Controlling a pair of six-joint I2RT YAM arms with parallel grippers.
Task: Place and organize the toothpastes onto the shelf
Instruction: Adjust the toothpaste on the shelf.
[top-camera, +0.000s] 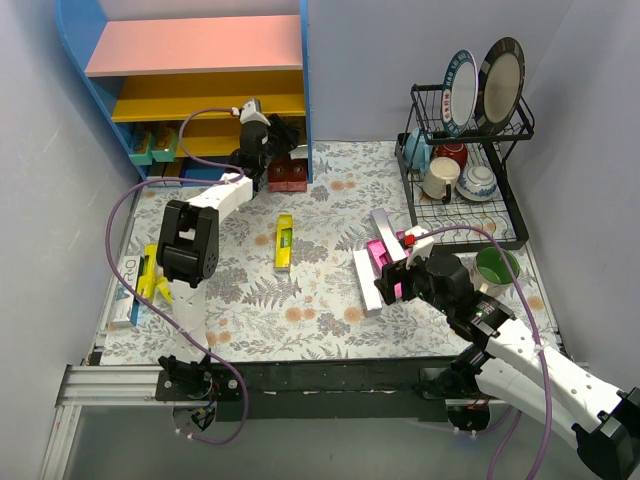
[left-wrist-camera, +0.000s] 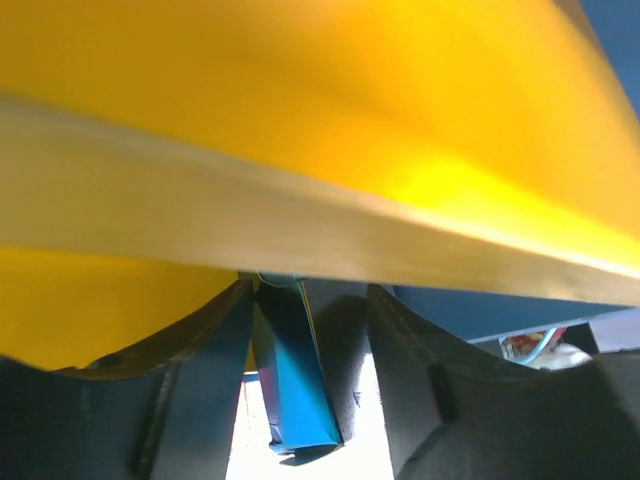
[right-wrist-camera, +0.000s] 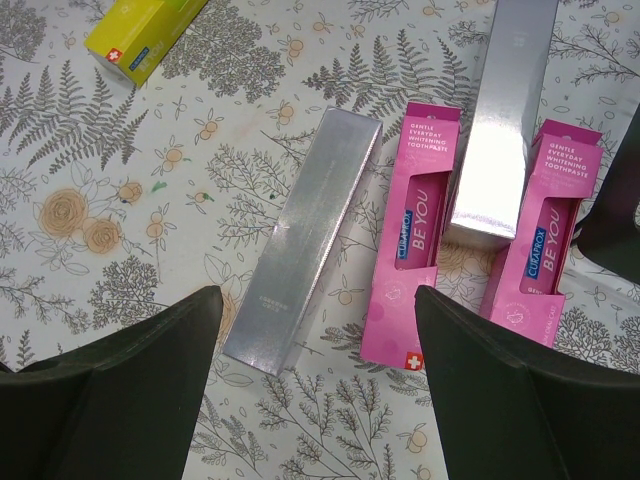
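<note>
Where my left gripper (left-wrist-camera: 310, 292) sits, tucked under a yellow board (left-wrist-camera: 300, 110) of the shelf (top-camera: 190, 45):

1. Silver box (left-wrist-camera: 295, 380). Between my fingers (left-wrist-camera: 200, 390), jaws opening around it as far as the wrist view shows.
2. Right gripper (right-wrist-camera: 318, 300). Jaws wide, nothing held, hovering over a cluster on the table (top-camera: 330, 330).

Step in hand, as I judge it: releasing the silver box in the right-hand shelf bay. Next move calls for backing straight out without catching the board above.

Under the right gripper:
3. Silver box (right-wrist-camera: 300, 240), flat, just beside item 4.
4. Pink box (right-wrist-camera: 415, 230), flat.
5. Second silver box (right-wrist-camera: 500, 120), lying partly across the pinks.
6. Second pink box (right-wrist-camera: 545, 230), flat.

Further out:
7. Red boxes (top-camera: 288, 175), at the shelf foot, just below my left gripper.
8. Teal boxes (top-camera: 155, 145), left bay.
9. Yellow box (top-camera: 284, 242), mid-table, alone.
10. Yellow boxes (top-camera: 150, 280), by the left arm's base.
11. Dish rack (top-camera: 465, 150) and green cup (top-camera: 495, 268), right side, not task items.

Obstructions: board overhead; red boxes crowd the exit path; item 5 must probably come off before the pinks.
</note>
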